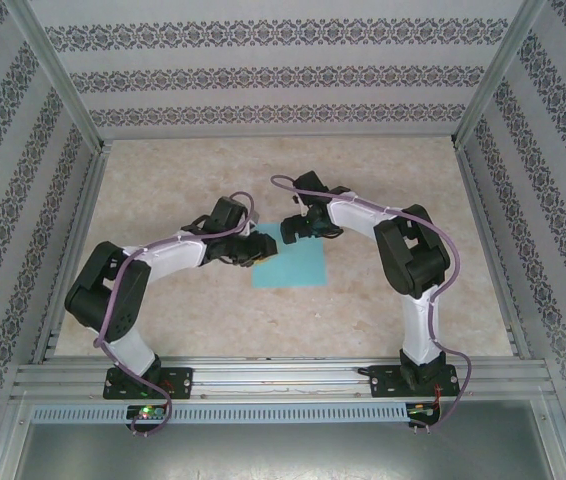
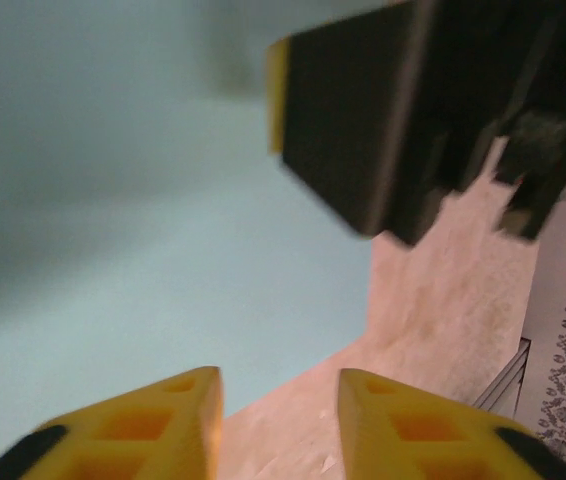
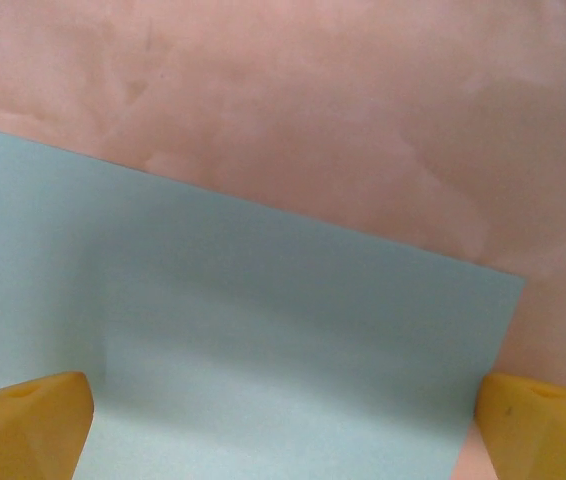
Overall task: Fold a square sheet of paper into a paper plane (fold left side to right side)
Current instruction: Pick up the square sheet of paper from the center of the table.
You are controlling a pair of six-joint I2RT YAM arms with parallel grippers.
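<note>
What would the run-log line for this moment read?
square sheet of paper: flat on table, unfolded | left pincer: partly open above the middle of its left edge | right pincer: open wide above it

One square sheet of paper (image 1: 298,268); left hand (image 2: 281,390), right hand (image 3: 283,400): two.

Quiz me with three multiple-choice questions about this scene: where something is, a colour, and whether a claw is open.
1. Where does the square sheet of paper lie?
A. middle of the table
B. against the far wall
C. on the near rail

2. What colour are the fingers of the right gripper?
A. black
B. yellow
C. white

3. How does the right gripper stand?
A. shut on the sheet
B. shut, empty
C. wide open

Answers:
1 A, the top view shows it centred on the table.
2 B, both tips show yellow in the right wrist view.
3 C, its fingers sit at opposite edges of that view, pinching nothing.
</note>
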